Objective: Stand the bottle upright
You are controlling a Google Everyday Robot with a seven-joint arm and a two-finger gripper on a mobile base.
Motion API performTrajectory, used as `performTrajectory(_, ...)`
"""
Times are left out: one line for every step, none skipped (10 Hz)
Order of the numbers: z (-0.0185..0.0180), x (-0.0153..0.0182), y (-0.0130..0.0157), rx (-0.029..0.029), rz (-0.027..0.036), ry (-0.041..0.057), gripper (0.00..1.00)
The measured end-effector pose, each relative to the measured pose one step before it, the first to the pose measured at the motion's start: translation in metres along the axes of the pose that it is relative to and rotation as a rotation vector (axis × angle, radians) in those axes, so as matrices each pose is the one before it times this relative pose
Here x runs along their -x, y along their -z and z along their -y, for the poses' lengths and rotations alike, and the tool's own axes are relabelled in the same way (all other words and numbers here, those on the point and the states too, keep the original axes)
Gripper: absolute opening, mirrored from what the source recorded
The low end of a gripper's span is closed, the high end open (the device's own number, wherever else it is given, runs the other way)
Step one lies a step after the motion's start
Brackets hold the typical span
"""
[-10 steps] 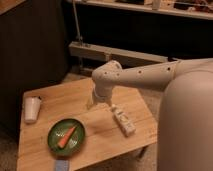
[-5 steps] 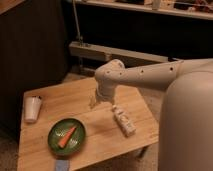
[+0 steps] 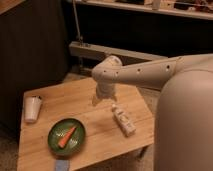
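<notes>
The small white oblong bottle (image 3: 123, 120) with faint dark markings lies on its side on the right part of the wooden table (image 3: 70, 107), its cap end pointing up-left. My gripper (image 3: 101, 98) hangs at the end of the white arm over the table's middle, just above and left of the bottle's cap end, apart from it.
A white tapered cup (image 3: 32, 108) lies at the table's left edge. A green plate (image 3: 66, 136) with a carrot (image 3: 66, 136) sits at the front left. A small blue object (image 3: 62, 165) lies at the front edge. My white body fills the right side.
The arm has shifted slightly to the right, raising the gripper slightly. The bottle, cup and plate have not moved.
</notes>
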Motion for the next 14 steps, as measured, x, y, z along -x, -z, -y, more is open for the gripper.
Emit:
performTrajectory(0.02087, 0.01123, 0.00694, -0.05454, -0.00197, -0.00354, 0.71)
performTrajectory(0.02249, 0.01096, 0.00719, -0.03604, 0.0004, 0.0019, 0.71)
performTrajectory(0.02073, 0.00597, 0.00476, -0.01813, -0.00038, -0.00213, 0.71)
performTrajectory(0.03821, 0.00022, 0.00667, -0.01231, -0.00228, -0.01121, 0.71)
performTrajectory(0.01671, -0.00482, 0.00196, 0.0042, -0.00814, -0.00912, 0.71)
performTrajectory(0.015, -0.0045, 0.00206, 0.00233, -0.00638, -0.00427, 0.71)
performTrajectory(0.01178, -0.0049, -0.00098, 0.03091, -0.01595, 0.00416, 0.71)
performTrajectory(0.0072, -0.00206, -0.00391, 0.0327, -0.02136, 0.00584, 0.71)
performTrajectory(-0.00019, -0.00012, -0.00662, 0.03003, -0.02129, 0.01034, 0.71)
performTrajectory(-0.00394, 0.00202, -0.00631, 0.02919, -0.0152, 0.01267, 0.71)
performTrajectory(-0.00603, 0.00301, -0.00853, 0.02941, -0.01746, 0.01565, 0.71)
performTrajectory(-0.00585, 0.0028, -0.00833, 0.01907, -0.01205, 0.01405, 0.71)
performTrajectory(-0.00613, 0.00191, -0.00694, 0.0099, -0.00835, 0.0153, 0.71)
performTrajectory(-0.01474, -0.00128, -0.01238, 0.00971, -0.00674, 0.03332, 0.71)
